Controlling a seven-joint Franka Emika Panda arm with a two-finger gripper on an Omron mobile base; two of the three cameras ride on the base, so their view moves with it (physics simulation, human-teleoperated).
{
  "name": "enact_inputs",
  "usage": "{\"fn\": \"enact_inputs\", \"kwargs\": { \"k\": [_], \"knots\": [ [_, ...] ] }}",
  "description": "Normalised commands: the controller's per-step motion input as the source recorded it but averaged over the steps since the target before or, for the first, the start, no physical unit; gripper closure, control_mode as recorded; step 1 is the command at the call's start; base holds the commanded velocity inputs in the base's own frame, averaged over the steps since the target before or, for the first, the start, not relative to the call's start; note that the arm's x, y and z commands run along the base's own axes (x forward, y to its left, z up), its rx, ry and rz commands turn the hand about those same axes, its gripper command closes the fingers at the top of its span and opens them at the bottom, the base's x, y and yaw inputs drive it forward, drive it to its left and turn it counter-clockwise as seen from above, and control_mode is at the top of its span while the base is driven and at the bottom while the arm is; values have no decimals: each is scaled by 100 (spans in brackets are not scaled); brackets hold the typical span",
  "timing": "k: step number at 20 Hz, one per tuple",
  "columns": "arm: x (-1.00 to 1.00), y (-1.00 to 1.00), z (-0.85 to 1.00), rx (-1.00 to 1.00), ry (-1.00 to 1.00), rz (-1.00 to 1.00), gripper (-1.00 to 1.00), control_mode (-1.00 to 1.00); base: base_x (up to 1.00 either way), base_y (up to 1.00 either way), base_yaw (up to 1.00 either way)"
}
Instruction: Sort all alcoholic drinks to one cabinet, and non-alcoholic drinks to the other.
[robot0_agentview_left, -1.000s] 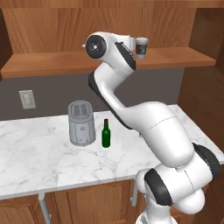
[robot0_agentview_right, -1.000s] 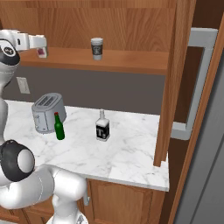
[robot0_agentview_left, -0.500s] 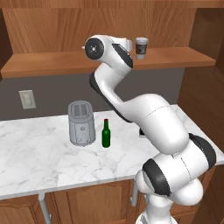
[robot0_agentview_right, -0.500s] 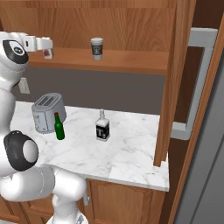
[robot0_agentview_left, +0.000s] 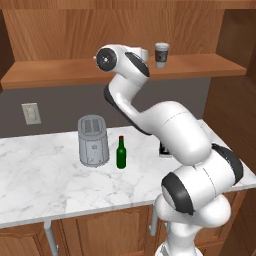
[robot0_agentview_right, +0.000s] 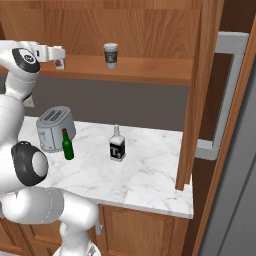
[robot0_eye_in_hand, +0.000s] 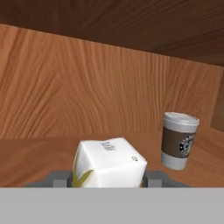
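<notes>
**One carton up at the shelf, two bottles left below**

Small white carton (robot0_eye_in_hand: 109, 162) sits between the fingers of the pincer (robot0_eye_in_hand: 107, 178), clamped at its lower sides, raised to shelf (robot0_agentview_right: 150, 67) height. Likely light and thin-walled, so prone to denting under a hard squeeze; smooth flat faces could slip, which argues for a hold across two opposite sides near the base, as here. Seems to hang just above the board or barely on it; cannot tell which. Red-pink mark faces the right base view, where the carton (robot0_agentview_right: 59, 63) shows at the tip of the pincer (robot0_agentview_right: 57, 54).

Ahead and to one side of the pincer, well apart from the carton, stands the paper coffee cup (robot0_eye_in_hand: 179, 140), upright on the same shelf, white lid on, dark sleeve round it. Probably light too, soft in the wall, easy to tip if brushed.

Far below the pincer, on the marble worktop (robot0_agentview_right: 150, 170): slim green bottle (robot0_agentview_right: 67, 144) with red cap, just beside the grey toaster (robot0_agentview_right: 54, 128); clear squarish bottle (robot0_agentview_right: 117, 144) with black label farther off. Glass by the look of both: rigid, heavier, slick, breakable if dropped; best taken round the body rather than the narrow neck.
</notes>
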Motion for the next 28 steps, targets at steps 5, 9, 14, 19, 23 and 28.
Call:
{"fn": "enact_inputs", "kwargs": {
  "k": [5, 9, 14, 19, 23, 28],
  "knots": [
    [26, 0, -9, 0, 0, 0, 100, -100, 0, 0, 0],
    [30, 0, -5, 0, 0, 0, 100, -100, 0, 0, 0],
    [35, 0, -2, 0, 0, 0, 100, -100, 0, 0, 0],
    [26, 0, 0, 0, 0, 0, 100, -100, 0, 0, 0],
    [33, 0, -3, 0, 0, 0, 100, -100, 0, 0, 0],
    [30, 0, -16, 0, 0, 0, 100, -100, 0, 0, 0]
  ]
}}
